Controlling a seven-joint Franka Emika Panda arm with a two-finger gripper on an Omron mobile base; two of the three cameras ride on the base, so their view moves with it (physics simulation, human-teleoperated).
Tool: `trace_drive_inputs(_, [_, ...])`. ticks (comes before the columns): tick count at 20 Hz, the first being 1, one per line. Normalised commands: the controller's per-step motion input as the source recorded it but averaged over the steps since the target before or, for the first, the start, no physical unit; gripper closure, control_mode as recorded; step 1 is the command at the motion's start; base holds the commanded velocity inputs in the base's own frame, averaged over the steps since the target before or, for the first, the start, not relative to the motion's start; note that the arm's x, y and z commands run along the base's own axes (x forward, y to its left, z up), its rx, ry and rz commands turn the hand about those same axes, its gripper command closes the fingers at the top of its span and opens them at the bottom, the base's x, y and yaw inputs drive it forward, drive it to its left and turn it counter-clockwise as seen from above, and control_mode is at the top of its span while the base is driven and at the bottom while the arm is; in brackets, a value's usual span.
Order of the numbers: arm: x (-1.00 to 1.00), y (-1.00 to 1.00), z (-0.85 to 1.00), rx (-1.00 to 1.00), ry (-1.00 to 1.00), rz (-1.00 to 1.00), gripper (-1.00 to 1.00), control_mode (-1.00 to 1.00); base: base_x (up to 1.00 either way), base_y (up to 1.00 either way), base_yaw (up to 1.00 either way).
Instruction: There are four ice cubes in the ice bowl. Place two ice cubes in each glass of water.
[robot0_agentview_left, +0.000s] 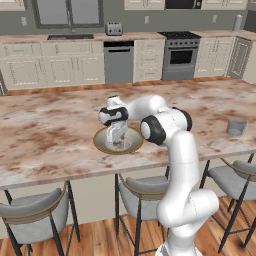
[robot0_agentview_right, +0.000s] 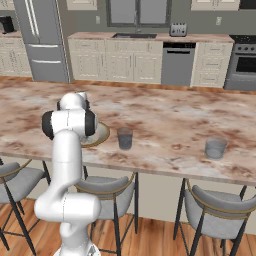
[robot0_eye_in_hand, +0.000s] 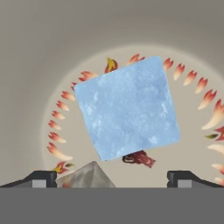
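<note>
Left base view: gripper (robot0_agentview_left: 118, 140) lowered into the ice bowl (robot0_agentview_left: 103, 142) near the counter's (robot0_agentview_left: 45, 125) near edge; one glass (robot0_agentview_left: 236, 126) far to the right.

Right base view: bowl rim (robot0_agentview_right: 102, 135) showing beside the arm, first glass (robot0_agentview_right: 125, 138) just right of it, second glass (robot0_agentview_right: 216, 147) well apart, further right.

Hand view: fingertips (robot0_eye_in_hand: 38, 178) spread wide, nothing between them; pale blue ice cube (robot0_eye_in_hand: 127, 107) on the bowl's patterned floor, a grey cube corner (robot0_eye_in_hand: 87, 176) at the bottom.

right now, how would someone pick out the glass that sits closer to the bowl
Start at the long marble counter with stools along its front edge. Find the wide tan-rimmed bowl beside the white arm; the glass stands just right of it. The other glass, its lookalike, sits far off toward the counter's right end.
</note>
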Motion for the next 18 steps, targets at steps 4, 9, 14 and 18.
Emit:
trace_drive_inputs(4, [0.0, 0.0, 0.01, 0.0, 0.0, 0.0, -1.0, -1.0, 0.0, 0.0, 0.0])
trace_drive_inputs(9, [-0.03, 0.0, 0.0, 0.0, 0.0, 0.0, -1.0, -1.0, 0.0, 0.0, 0.0])
trace_drive_inputs(14, [-0.15, 0.0, 0.0, 0.0, 0.0, -0.07, -1.0, -1.0, 0.0, 0.0, 0.0])
trace_drive_inputs(18, [-0.11, 0.0, 0.0, 0.0, 0.02, -0.14, -1.0, -1.0, 0.0, 0.0, 0.0])
